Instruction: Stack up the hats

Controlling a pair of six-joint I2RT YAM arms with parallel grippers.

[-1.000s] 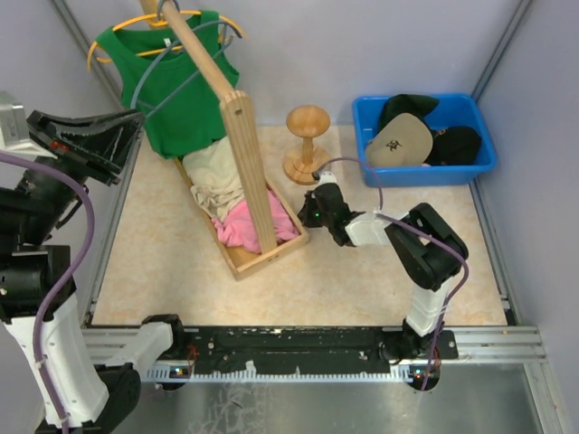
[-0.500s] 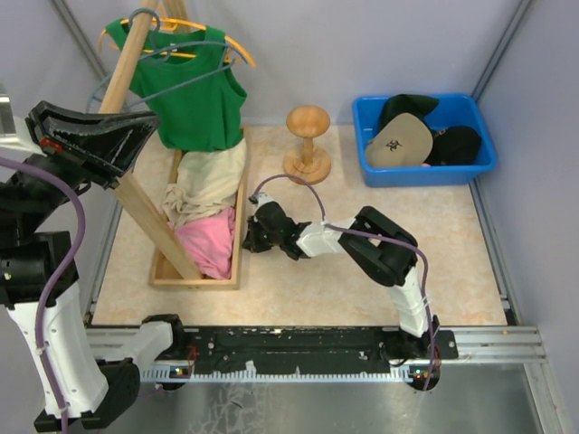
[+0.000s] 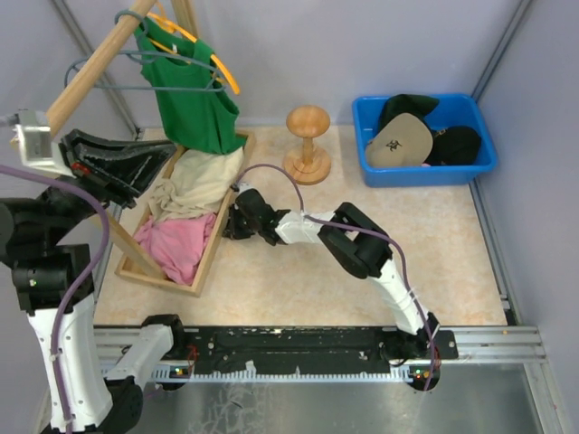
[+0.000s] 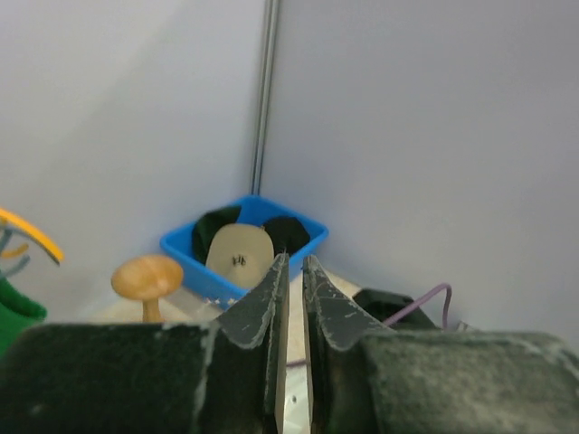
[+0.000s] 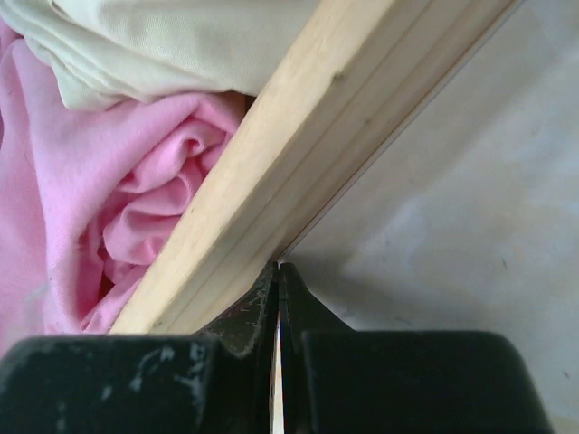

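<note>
Three hats lie in a blue bin [image 3: 425, 172] at the back right: a tan cap [image 3: 398, 142], a dark green cap [image 3: 407, 106] and a black cap [image 3: 455, 143]. The pink cap is out of view. My right gripper [image 3: 233, 220] is shut and empty, far left of the bin. Its tips [image 5: 278, 267] touch the side wall of a wooden tray [image 5: 317, 154]. My left gripper [image 3: 172, 152] is raised at the left, slightly open and empty [image 4: 295, 262]. The left wrist view shows the bin [image 4: 185, 249] and tan cap [image 4: 240, 256] far off.
A wooden mushroom-shaped stand [image 3: 308, 145] is left of the bin. The wooden tray [image 3: 213, 244] holds pink [image 3: 172, 244] and cream [image 3: 194, 181] cloths. A leaning wooden pole [image 3: 95, 63] carries hangers with a green top [image 3: 190, 90].
My right gripper has swept left, pushing the wooden tray leftwards and turning it. The pole has swung to the left. The hats have not moved.
</note>
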